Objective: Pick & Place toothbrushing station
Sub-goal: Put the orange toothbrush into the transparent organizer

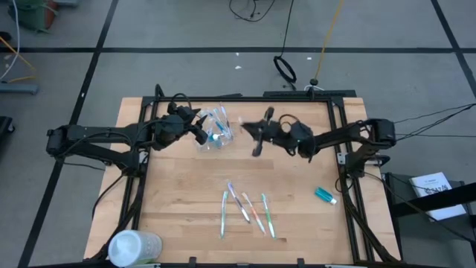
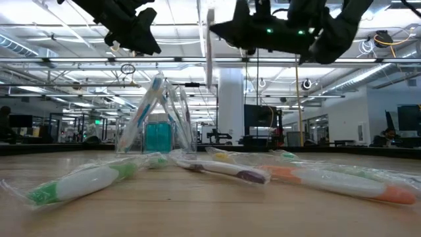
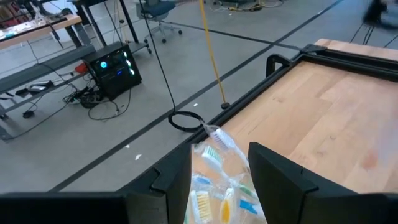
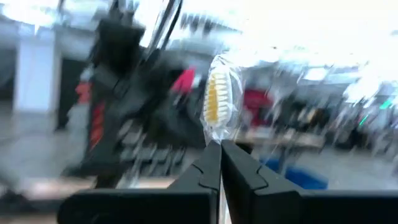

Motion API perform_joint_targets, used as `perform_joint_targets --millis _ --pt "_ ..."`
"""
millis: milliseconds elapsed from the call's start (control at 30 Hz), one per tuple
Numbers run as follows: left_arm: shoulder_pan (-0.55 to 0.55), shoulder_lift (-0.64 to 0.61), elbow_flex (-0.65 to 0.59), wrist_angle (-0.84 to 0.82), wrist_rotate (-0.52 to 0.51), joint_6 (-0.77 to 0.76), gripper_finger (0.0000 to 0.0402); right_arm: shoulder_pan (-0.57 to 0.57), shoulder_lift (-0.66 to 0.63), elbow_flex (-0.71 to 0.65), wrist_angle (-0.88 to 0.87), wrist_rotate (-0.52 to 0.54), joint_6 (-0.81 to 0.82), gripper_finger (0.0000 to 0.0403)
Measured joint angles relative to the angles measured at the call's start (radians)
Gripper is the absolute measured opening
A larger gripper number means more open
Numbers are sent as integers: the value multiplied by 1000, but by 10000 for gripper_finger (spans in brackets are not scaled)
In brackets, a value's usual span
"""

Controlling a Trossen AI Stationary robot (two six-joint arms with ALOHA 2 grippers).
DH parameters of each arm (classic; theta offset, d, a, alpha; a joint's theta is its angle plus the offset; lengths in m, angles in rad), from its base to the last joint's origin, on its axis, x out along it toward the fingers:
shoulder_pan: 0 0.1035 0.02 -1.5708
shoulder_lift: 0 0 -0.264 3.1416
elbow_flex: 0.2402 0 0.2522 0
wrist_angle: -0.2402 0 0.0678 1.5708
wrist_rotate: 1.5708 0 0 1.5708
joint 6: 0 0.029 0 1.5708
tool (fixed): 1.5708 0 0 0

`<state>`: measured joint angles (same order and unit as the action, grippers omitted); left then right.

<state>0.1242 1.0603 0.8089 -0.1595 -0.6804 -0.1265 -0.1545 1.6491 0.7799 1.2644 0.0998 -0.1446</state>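
Your right pincer [image 4: 220, 152] is shut tight on a slim wrapped toothbrush with a yellow bristle head [image 4: 217, 102], pinched high on the handle, just below the head, with most of the handle hanging below the fingers. In the high view it hangs above the far middle of the pale wooden counter [image 1: 186, 201], just beside the small clear plastic cup [image 1: 216, 128]. That hold looks chosen, as far as you can judge, so the handle end can go down into the cup first.

Your left pincer [image 1: 202, 134] hovers well above the cup, its fingers [image 3: 165, 183] standing part open. The cup stands on the counter below them, and they do not touch it.

The cup already holds several wrapped brushes, with blue, white and yellow heads showing through its wall in the left wrist view, and something teal shows low in it in the low view.

4 wrapped pastel toothbrushes [image 1: 245, 208] lie loose near the counter's middle, close together and well apart from the cup. 1 small teal toothpaste tube [image 1: 325, 195] lies by the right edge. A bigger white cylindrical container [image 1: 134, 246] stands at the near left corner.
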Motion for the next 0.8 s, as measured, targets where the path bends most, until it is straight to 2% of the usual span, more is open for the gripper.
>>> perform_joint_targets --millis 100,333,467,567,800 --pt "0 0 0 12 0 11 166 -28 56 38 74 1 -22 0" --pt "0 0 0 43 0 54 166 -77 259 214 69 -5 10 0" --pt "0 0 0 49 3 55 166 -92 342 273 0 6 43 0" --pt "0 0 0 43 3 76 166 -100 367 283 -52 8 84 0" --pt "-1 0 0 3 8 45 166 -108 370 245 -226 8 56 0"
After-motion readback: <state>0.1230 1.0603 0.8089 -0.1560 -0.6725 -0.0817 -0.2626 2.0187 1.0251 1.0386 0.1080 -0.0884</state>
